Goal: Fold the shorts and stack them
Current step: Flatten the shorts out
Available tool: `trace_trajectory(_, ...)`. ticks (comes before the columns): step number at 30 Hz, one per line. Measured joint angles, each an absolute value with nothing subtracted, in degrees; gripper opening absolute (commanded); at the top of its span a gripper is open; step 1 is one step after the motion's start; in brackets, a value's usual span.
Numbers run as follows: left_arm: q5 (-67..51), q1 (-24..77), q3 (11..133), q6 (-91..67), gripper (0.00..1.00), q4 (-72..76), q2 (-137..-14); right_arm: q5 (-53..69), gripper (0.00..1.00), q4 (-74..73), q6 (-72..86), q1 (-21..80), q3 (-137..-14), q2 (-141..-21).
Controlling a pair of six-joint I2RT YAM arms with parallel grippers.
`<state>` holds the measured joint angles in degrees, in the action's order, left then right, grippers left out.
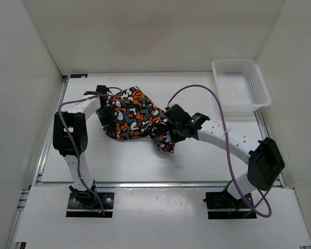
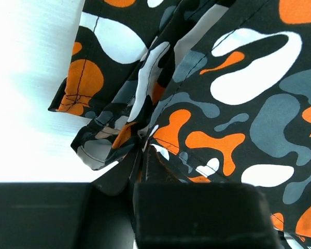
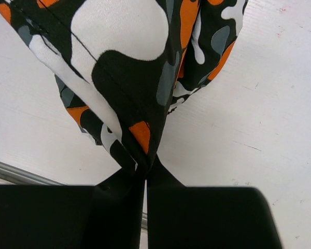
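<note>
Overhead, crumpled shorts (image 1: pixel 137 118) — orange, white, grey, black blotches.

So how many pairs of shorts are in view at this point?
1. The camouflage-print shorts lie bunched at mid-table, pinched between the left gripper and the right gripper. None shows in the white basket, though the bunch could hide another pair.

White basket (image 1: pixel 242 83) — table's (image 1: pixel 197 163) far-right corner
</note>
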<state>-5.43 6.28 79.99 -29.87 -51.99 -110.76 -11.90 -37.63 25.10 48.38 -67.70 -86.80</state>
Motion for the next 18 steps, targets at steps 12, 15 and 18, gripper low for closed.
trace_trajectory(12, -5.63, 6.28, 82.04, -29.23, 0.33, -52.77, -110.76, -12.08, 0.0, -37.65, 25.1, 48.38, -67.7, -86.83)
trace_trajectory(15, -5.69, 6.28, 82.24, -29.15, 0.11, -52.9, -110.76, -12.08, 0.0, -37.65, 25.1, 48.38, -67.7, -86.83)
trace_trajectory(18, -5.82, 6.28, 82.26, -28.93, 0.11, -52.95, -110.78, -12.08, 0.0, -37.65, 25.1, 48.38, -67.7, -86.83)
